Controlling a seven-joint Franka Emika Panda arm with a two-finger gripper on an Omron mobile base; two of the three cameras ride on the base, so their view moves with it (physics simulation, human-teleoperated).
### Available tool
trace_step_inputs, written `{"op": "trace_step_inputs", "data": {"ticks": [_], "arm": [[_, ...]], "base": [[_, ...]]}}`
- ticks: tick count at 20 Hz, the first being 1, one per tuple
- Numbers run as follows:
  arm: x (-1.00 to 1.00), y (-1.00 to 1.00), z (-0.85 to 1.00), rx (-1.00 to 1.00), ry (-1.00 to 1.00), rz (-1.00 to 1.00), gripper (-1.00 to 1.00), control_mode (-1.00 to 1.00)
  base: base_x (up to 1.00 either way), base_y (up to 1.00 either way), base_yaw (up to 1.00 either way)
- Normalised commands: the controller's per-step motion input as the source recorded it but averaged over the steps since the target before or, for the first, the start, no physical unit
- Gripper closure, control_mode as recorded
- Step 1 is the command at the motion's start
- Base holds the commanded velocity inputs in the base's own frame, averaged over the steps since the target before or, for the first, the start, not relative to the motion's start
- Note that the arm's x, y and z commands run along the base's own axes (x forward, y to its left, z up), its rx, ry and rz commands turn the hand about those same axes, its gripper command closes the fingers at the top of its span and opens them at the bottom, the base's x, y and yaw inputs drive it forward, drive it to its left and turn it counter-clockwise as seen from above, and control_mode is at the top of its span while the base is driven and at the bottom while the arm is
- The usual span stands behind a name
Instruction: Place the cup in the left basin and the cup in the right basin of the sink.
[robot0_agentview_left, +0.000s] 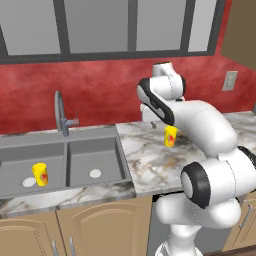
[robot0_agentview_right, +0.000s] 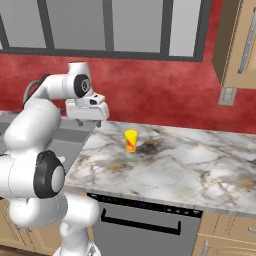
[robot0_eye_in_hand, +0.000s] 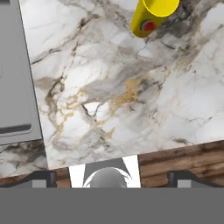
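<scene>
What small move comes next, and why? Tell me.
Probably carry the open gripper toward the yellow cup on the counter and centre over it. One yellow cup already stands in the left basin, while the right basin holds no cup. In the hand view the counter cup sits at the top edge, off-centre.
</scene>
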Motion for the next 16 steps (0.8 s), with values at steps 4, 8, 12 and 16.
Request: {"op": "trace_step_inputs", "data": {"ticks": [4,8,12,16], "arm": [[0.24,-0.36,-0.06,-0.01,0.05,-0.08,-1.0,-1.0],[0.23,-0.35,-0.09,0.0,0.09,-0.08,-1.0,-1.0],[0.2,-0.21,-0.15,0.0,0.12,-0.08,-1.0,-1.0],[0.21,-0.19,-0.15,0.0,0.1,-0.07,-1.0,-1.0]], "base": [[0.0,0.0,0.0],[0.0,0.0,0.0],[0.0,0.0,0.0],[0.0,0.0,0.0]]}}
